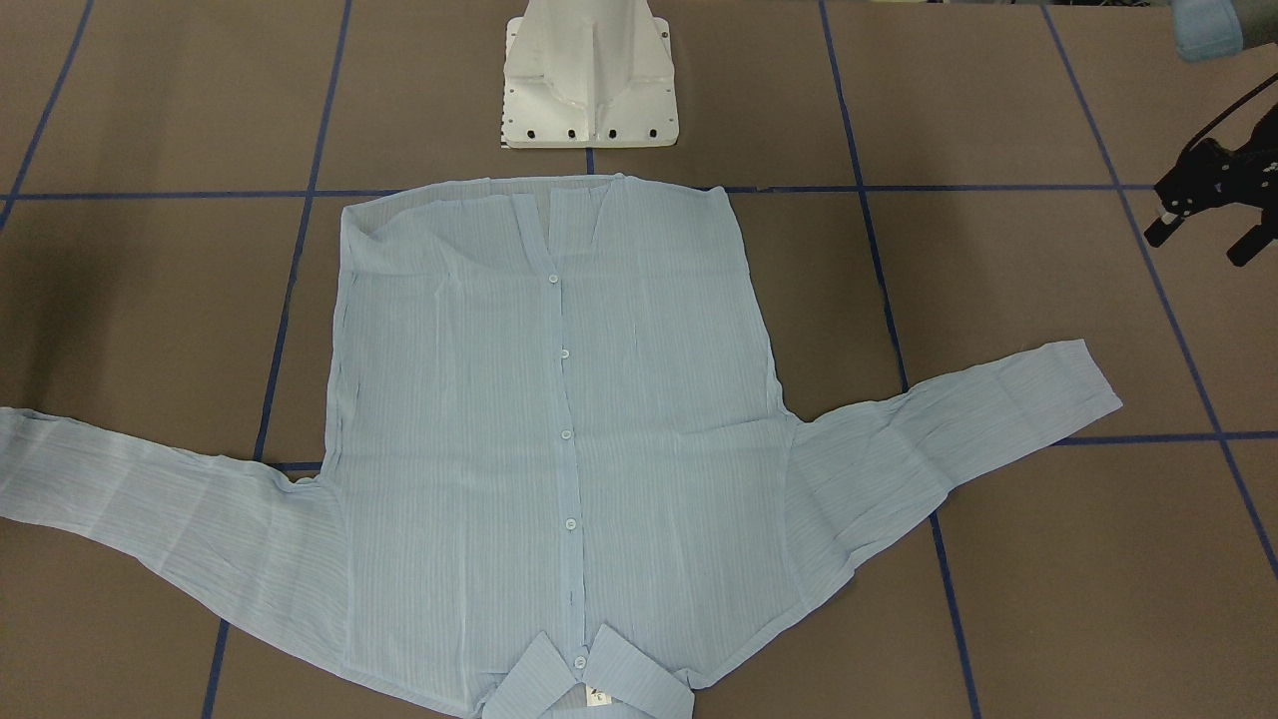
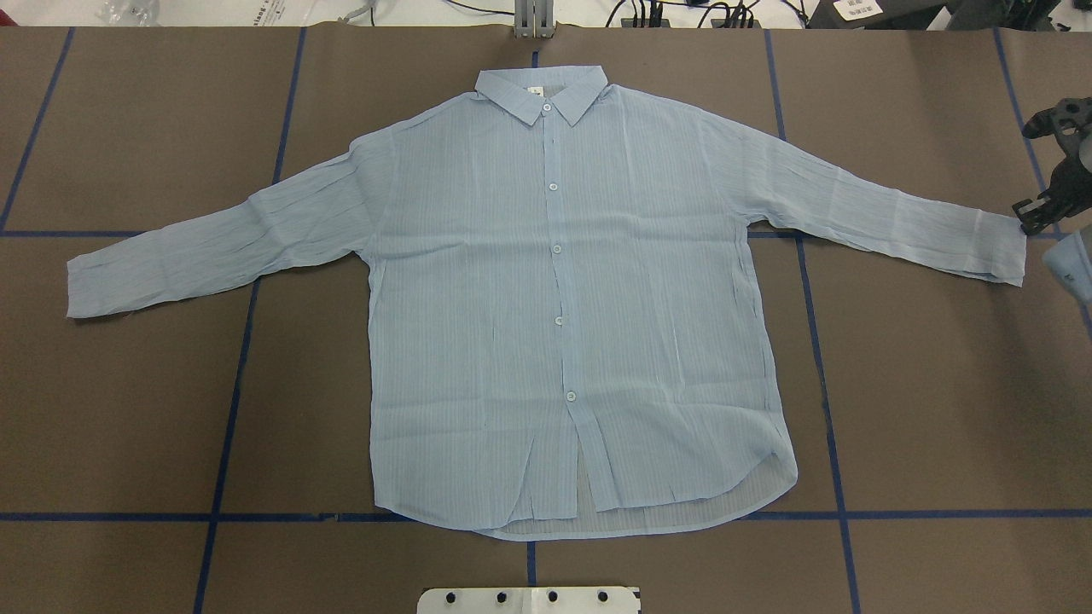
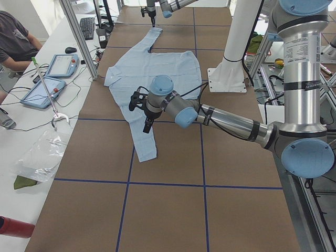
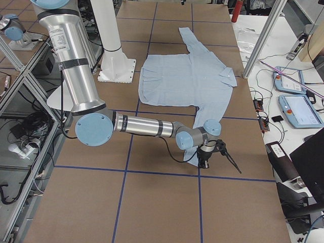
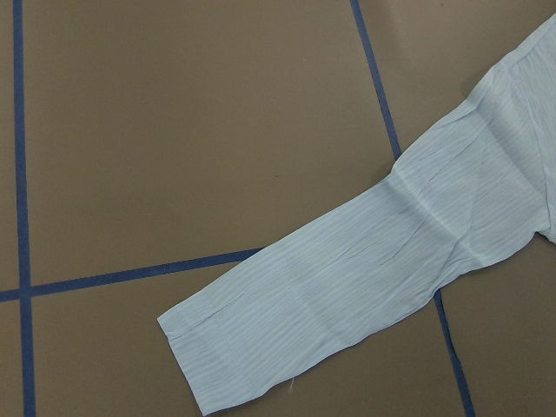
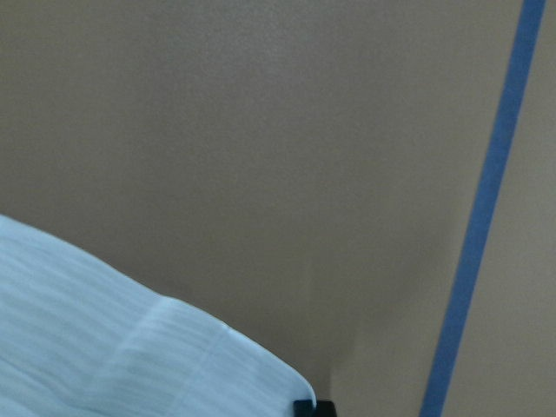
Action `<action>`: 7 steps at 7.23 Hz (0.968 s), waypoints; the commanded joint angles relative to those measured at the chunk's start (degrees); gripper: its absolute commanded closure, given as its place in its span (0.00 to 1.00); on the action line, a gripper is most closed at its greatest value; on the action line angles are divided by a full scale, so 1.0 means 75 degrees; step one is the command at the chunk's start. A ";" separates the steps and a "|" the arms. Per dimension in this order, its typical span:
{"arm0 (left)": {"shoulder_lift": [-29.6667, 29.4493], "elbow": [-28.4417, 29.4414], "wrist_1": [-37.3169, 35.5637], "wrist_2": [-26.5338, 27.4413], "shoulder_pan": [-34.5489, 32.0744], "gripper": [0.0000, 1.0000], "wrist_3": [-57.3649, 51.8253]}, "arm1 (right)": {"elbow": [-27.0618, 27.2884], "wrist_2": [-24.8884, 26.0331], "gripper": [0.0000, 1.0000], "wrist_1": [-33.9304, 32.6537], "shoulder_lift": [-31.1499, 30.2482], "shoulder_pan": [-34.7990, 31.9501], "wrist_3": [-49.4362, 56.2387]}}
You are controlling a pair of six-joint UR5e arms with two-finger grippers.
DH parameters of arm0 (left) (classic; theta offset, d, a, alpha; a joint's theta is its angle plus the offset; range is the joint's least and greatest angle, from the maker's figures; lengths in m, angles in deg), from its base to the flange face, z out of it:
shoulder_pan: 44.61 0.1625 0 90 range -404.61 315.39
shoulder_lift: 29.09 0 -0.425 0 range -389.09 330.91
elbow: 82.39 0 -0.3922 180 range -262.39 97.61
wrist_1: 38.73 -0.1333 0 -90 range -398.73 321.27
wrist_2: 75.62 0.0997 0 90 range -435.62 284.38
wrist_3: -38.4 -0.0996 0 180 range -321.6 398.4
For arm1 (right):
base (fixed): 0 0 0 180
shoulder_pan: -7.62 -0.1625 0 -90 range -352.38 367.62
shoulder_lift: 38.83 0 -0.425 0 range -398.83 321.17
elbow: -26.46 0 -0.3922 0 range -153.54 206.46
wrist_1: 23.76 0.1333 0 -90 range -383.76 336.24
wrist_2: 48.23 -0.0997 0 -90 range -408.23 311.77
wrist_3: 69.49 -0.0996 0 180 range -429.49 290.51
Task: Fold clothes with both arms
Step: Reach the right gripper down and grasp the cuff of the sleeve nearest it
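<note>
Brown table (image 2: 128,409) with blue tape (image 2: 128,517) holds shirt (image 2: 554,298).

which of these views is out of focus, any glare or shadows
Right wrist view: soft all over, shirt cuff and blue tape line smeared. Left wrist view: sharp, sleeve creases crisp. Overhead view: even light, no glare on the shirt. Exterior left view: glare streaks on the left arm's silver tube.

Shirt (image 2: 469,341): thin, faintly sheer cloth, finely ribbed, sleeves crinkled. Table (image 2: 938,409): matt brown, smooth, blue tape lines (image 2: 938,514). Left arm (image 3: 231,122): shiny metal tube, smooth light-blue plastic caps (image 3: 161,84).
</note>
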 commanded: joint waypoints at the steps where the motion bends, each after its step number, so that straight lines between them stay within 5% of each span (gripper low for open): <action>1: 0.0000 -0.0035 0.0000 -0.0011 0.0000 0.00 0.0003 | 0.0375 -0.0455 1.00 -0.0433 0.0283 -0.0184 0.0001; 4: 0.0047 -0.0141 0.0000 -0.0011 0.0000 0.00 0.0003 | 0.3275 -0.1324 1.00 -0.2984 0.0285 -0.0164 -0.0662; 5: 0.0047 -0.0141 0.0000 0.0001 0.0000 0.00 0.0003 | 0.3923 -0.1743 1.00 -0.3120 0.0308 0.0279 -0.1873; 7: 0.0047 -0.0141 0.0011 0.0013 0.0000 0.00 -0.0009 | 0.3942 -0.1736 1.00 -0.3063 0.1521 0.1484 -0.4813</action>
